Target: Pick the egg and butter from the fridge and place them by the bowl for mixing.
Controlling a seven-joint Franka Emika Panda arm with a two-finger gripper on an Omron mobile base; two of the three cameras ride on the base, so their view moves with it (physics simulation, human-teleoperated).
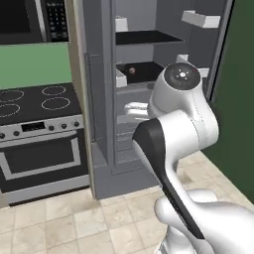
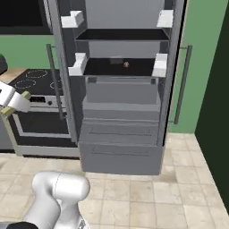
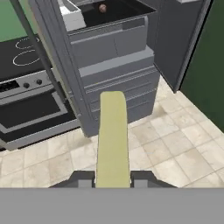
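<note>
Butter, a slim pale-yellow stick (image 3: 113, 139), sits clamped in the pincer (image 3: 113, 178), its near end hidden between the dark tips. Far off, the tiny brownish-tan round egg (image 3: 103, 8) lies small on a dark shelf of the open tall grey fridge (image 2: 120, 134). Beige floor tiles (image 3: 175, 148) spread below; a black-topped stove (image 1: 34, 104) stands left.

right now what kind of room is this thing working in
A home kitchen, rendered rather than real: an open grey fridge with dark shelves, a black-topped stove with an oven beside it, and tan floor tiles.
</note>
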